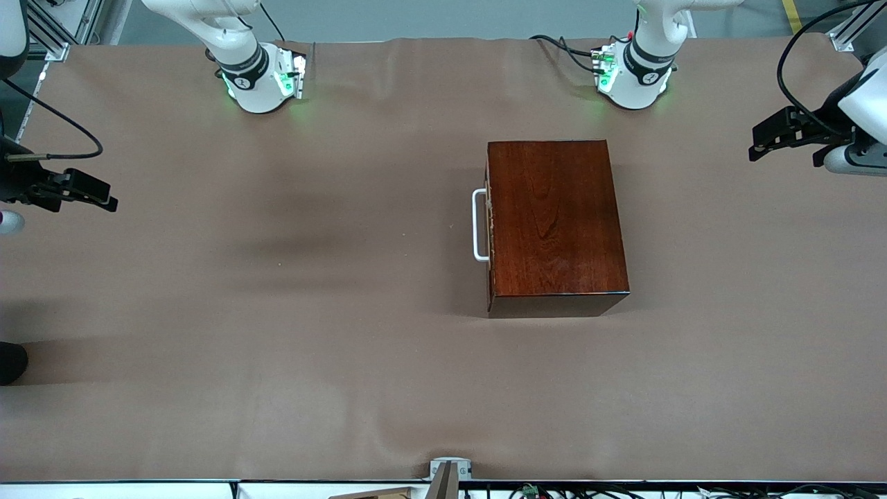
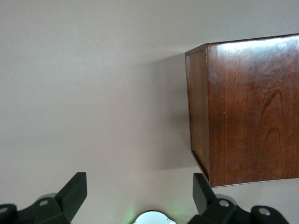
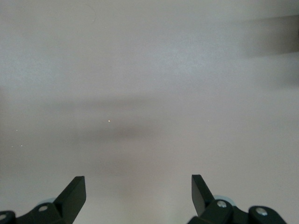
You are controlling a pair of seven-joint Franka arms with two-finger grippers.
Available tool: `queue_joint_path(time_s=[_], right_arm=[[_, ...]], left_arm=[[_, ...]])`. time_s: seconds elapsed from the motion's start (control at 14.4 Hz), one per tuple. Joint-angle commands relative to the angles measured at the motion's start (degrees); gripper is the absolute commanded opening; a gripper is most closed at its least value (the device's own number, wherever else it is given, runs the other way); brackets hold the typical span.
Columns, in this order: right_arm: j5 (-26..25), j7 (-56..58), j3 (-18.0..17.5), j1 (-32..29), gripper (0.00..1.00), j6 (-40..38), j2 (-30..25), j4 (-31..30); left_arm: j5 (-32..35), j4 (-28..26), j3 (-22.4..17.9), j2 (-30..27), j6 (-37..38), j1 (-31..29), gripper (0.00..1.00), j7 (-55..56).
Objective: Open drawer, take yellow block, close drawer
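Note:
The glossy mahogany box [image 1: 556,225] stands on the table toward the left arm's end. Its drawer is pushed in; only the white U-shaped handle [image 1: 478,225] shows, on the side facing the right arm's end. The yellow block is hidden. My left gripper [image 1: 761,142] hangs open and empty over the table edge at the left arm's end; in the left wrist view it [image 2: 140,186] is over bare cloth beside the box [image 2: 247,109]. My right gripper [image 1: 104,197] hangs open and empty over the right arm's end; the right wrist view shows it [image 3: 138,189] over bare cloth.
A brown cloth [image 1: 277,312] covers the whole table. The two arm bases [image 1: 260,76] [image 1: 634,73] stand along the table's edge farthest from the front camera. A small mount [image 1: 449,471] sits at the table's nearest edge.

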State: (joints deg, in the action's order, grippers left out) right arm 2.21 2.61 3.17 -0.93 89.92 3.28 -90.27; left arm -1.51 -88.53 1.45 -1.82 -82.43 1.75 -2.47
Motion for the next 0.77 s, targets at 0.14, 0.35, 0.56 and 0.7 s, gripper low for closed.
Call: queue_joint_path(time_s=[0.14, 0.35, 0.56, 0.7], right_arm=[[-0.63, 0.47, -0.27, -0.3, 1.0, -0.53, -0.73, -0.26], [-0.63, 0.47, -0.27, -0.3, 1.0, -0.53, -0.73, -0.26], [-0.63, 0.47, -0.27, -0.3, 1.0, -0.62, -0.73, -0.26], [-0.63, 0.38, -0.27, -0.3, 1.0, -0.62, -0.73, -0.26]], left_arm=[[-0.6, 0.81, 0.3, -0.56, 1.13, -0.25, 1.0, -0.87], [-0.6, 2.22, 0.3, 0.23, 1.04, -0.16, 1.0, -0.17], [-0.51, 2.3, 0.39, 0.84, 1.04, 0.36, 1.0, -0.08], [-0.6, 2.39, 0.65, 2.16, 0.95, 1.41, 1.0, 0.27]])
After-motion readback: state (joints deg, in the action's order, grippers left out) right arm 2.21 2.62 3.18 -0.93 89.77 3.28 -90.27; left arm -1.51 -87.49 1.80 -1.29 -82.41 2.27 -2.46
